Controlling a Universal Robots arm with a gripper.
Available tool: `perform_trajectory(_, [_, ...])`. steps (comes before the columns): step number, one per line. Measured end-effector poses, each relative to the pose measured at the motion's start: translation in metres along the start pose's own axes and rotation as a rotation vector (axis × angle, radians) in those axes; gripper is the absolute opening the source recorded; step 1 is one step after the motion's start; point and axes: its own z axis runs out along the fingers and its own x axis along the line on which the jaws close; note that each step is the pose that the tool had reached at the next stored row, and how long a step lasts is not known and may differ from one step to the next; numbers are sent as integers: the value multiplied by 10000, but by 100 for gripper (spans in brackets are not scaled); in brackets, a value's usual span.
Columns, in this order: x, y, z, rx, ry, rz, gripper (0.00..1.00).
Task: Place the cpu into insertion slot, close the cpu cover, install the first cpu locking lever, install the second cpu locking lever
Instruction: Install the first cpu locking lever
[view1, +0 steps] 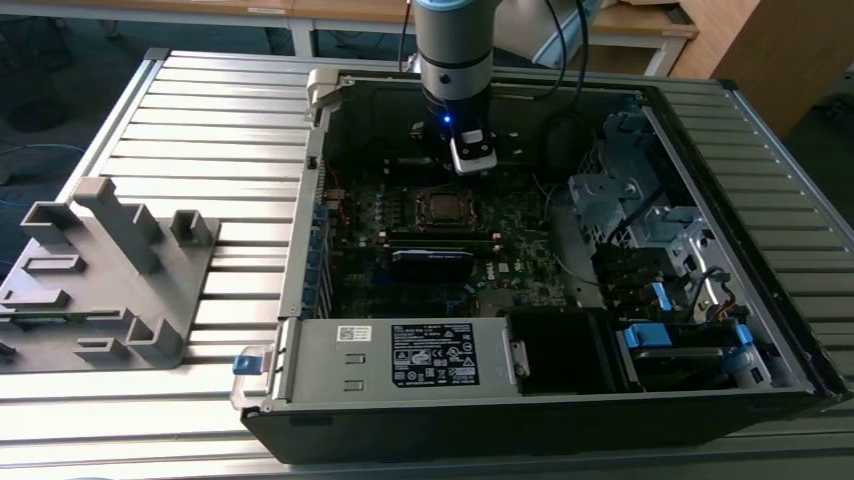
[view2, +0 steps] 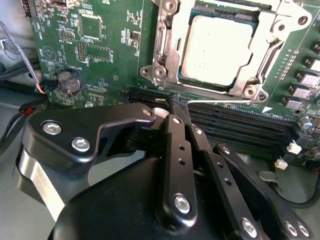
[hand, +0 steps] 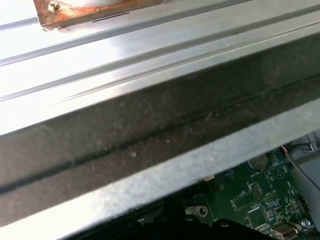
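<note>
Sitting in insertion slot (view2: 220, 47): cpu (view2: 216, 49)

CPU seated in its socket
The cpu (view2: 216, 49), pale square, lies flat in the insertion slot (view2: 165, 55), the silver cpu cover (view2: 270, 47) closed over it.

Ribbed aluminium tabletop (view1: 200, 130), wooden desks (view1: 347, 12) behind, wooden cabinet (view1: 781, 50), dark floor (view1: 54, 70), perhaps carpet

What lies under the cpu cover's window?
Through the cpu cover window, the cpu sits in the insertion slot. The slot's contacts beneath the chip are covered.
</note>
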Motion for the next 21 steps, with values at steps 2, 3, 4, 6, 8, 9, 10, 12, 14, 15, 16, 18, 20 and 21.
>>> perform_trajectory(2, [1,0,0,0,-1,9,11])
perform_trajectory(3, [7,-3,-2,2,-1,11,11])
perform_trajectory(4, [16,-7,-4,-3,2,12,11])
perform_trajectory(6, [27,-11,-2,-43,16,18,11])
perform_trajectory(8, [28,-12,3,-164,61,39,11])
perform_trajectory(9, [28,-12,4,-221,83,50,11])
perform_trajectory(10, [28,-12,4,-249,93,55,11])
perform_trajectory(12, [28,-12,5,-255,95,57,11])
perform_trajectory(14, [28,-12,4,-258,96,56,11])
perform_trajectory(15, [28,-12,5,-258,96,55,11])
perform_trajectory(16, [28,-12,5,-258,97,55,11])
perform_trajectory(18, [29,-13,5,-257,97,55,11])
perform_trajectory(20, [29,-14,11,-262,95,55,11])
perform_trajectory(21, [30,-16,18,-260,96,56,11])
